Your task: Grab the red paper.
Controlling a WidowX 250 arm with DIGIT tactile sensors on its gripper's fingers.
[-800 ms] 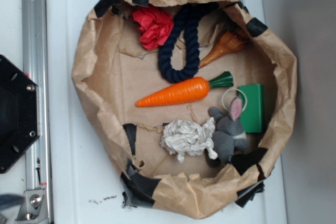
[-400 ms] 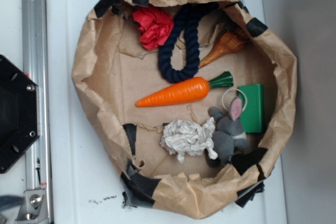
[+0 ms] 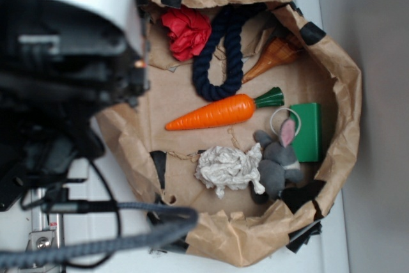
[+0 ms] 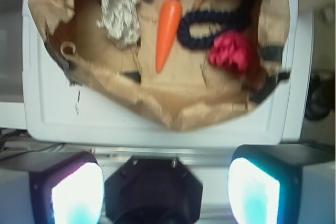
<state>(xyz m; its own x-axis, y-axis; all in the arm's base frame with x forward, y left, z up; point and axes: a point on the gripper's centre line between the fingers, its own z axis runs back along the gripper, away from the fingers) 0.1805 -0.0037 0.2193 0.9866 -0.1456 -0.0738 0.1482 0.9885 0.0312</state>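
Note:
The red paper [image 3: 186, 32] is a crumpled bright red wad at the back left of the brown paper bag's floor, next to a dark blue rope loop [image 3: 202, 62]. In the wrist view the red paper [image 4: 231, 52] lies ahead and to the right, inside the bag's near wall. My gripper [image 4: 165, 182] is open, its two lit pads far apart with nothing between them. It hangs outside the bag, over the black base. In the exterior view my blurred arm [image 3: 70, 62] covers the left side, and its fingers cannot be made out there.
On the bag floor lie an orange carrot [image 3: 217, 112], a white paper wad [image 3: 227, 169], a grey plush rabbit [image 3: 279, 158], a green block [image 3: 308, 131] and a cone toy [image 3: 271, 55]. The bag's crumpled wall [image 3: 339, 81] rings them. A white tray [image 4: 157, 129] is underneath.
My arm has swung into the exterior view from the left and now covers the bag's left wall. The objects in the bag have not moved.

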